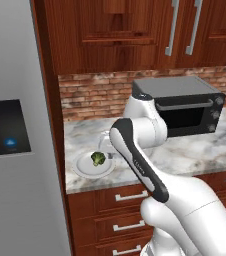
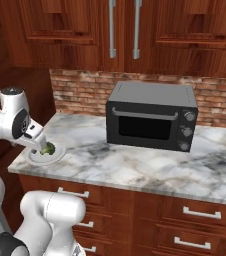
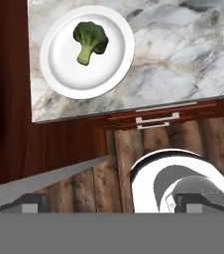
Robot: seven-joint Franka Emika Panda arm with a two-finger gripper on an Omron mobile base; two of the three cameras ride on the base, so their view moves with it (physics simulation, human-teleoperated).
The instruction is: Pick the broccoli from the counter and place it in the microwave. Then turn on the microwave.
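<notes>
Lying on a white plate [image 3: 59, 74] at the counter's [image 3: 183, 49] corner, the broccoli [image 3: 89, 39] sat toward eleven o'clock from the gripper [image 3: 111, 202], stem apparently pointing to seven o'clock. Jaws stood wide apart, holding nothing.

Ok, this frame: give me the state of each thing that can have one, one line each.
broccoli: lying on the plate, not held.
plate: flat on the counter, near its corner.
end effector: open, empty, above and off the counter edge, apart from the broccoli.
toaster oven: door shut, standing on the counter.
upper cabinets: doors shut.
drawers: shut.
</notes>
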